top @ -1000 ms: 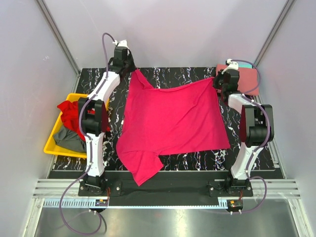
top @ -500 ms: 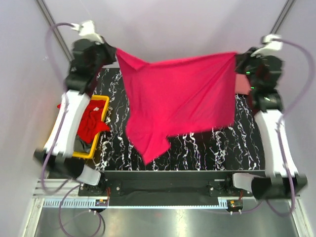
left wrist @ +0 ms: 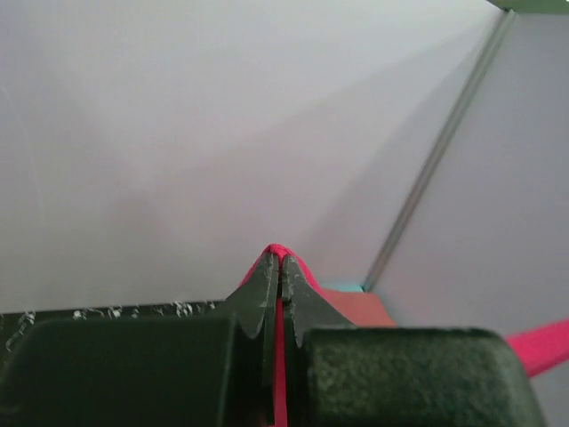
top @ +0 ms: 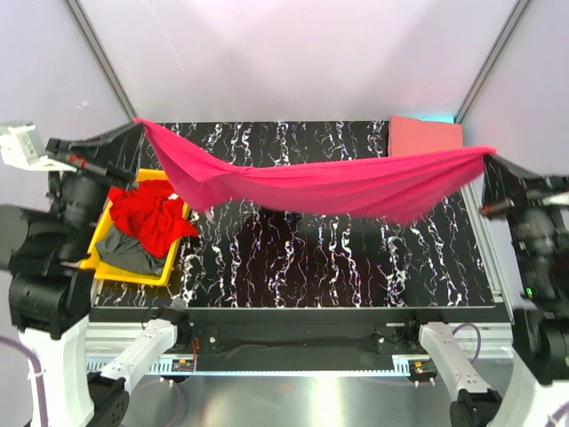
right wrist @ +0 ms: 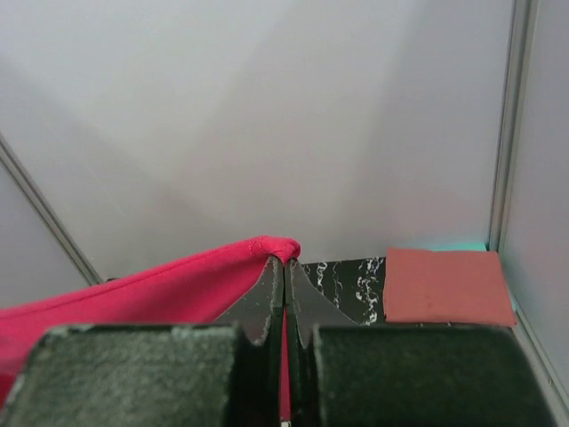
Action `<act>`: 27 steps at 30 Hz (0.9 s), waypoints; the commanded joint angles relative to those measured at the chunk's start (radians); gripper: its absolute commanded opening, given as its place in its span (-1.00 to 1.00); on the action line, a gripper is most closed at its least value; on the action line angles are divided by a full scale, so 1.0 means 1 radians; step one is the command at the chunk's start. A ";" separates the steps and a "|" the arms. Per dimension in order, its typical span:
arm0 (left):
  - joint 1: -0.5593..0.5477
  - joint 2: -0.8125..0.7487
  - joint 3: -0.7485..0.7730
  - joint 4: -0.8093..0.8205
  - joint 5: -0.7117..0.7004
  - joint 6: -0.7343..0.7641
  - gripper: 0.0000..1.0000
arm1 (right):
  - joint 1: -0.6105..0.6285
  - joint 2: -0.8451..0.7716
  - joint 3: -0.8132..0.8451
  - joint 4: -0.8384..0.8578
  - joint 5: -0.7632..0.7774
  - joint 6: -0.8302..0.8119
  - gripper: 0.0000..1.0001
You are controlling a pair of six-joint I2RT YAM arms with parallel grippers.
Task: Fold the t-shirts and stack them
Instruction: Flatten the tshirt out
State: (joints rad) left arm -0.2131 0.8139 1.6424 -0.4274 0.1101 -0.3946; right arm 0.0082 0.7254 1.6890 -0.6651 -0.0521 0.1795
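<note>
The magenta t-shirt point(top: 329, 185) hangs stretched in the air above the table, held at both ends. My left gripper point(top: 138, 124) is shut on its left corner; the cloth point(left wrist: 277, 252) shows between the jaws in the left wrist view. My right gripper point(top: 487, 153) is shut on its right corner, where the cloth point(right wrist: 178, 285) drapes to the left in the right wrist view. A folded salmon t-shirt point(top: 425, 135) lies at the far right corner and also shows in the right wrist view point(right wrist: 447, 285). The red t-shirt point(top: 147, 216) and the grey t-shirt point(top: 129, 250) lie crumpled in the bin.
The yellow plastic bin point(top: 95, 267) stands at the table's left edge. The black marbled table point(top: 329, 267) lies below the hanging shirt. White walls with metal posts close in the back and sides.
Both arms have lifted the magenta shirt off the table and swung up and back toward the near side. The shirt went from spread flat, to hanging, to a taut band in the air.
</note>
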 commanded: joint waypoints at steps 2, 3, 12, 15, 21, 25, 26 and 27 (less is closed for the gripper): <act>0.000 -0.061 0.056 -0.063 0.117 -0.078 -1.00 | -0.002 -0.049 0.162 -0.172 -0.002 0.023 -1.00; 0.000 -0.079 0.080 -0.092 0.112 -0.084 -1.00 | -0.002 -0.052 0.184 -0.183 -0.002 0.029 -1.00; 0.000 -0.016 0.129 -0.146 0.033 -0.015 -1.00 | -0.002 -0.034 0.108 -0.064 0.110 0.045 -1.00; 0.000 0.027 -0.005 -0.075 0.017 -0.021 -1.00 | -0.002 -0.003 -0.108 0.048 0.158 0.025 -1.00; 0.000 0.307 -0.210 0.059 -0.108 0.042 -1.00 | -0.002 0.175 -0.464 0.362 0.184 0.046 -1.00; 0.004 0.549 -0.251 0.231 -0.118 0.069 -1.00 | -0.002 0.473 -0.584 0.586 0.111 0.084 -1.00; 0.009 0.646 -0.245 0.307 -0.084 0.069 -1.00 | -0.004 0.530 -0.586 0.628 0.091 0.086 -1.00; 0.009 0.700 -0.233 0.337 -0.073 0.076 -1.00 | -0.029 0.590 -0.578 0.701 0.060 0.090 -1.00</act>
State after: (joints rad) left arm -0.2111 1.4239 1.4006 -0.2871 0.0441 -0.3607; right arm 0.0071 1.2274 1.1076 -0.2386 0.0673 0.2413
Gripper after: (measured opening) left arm 0.012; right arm 0.010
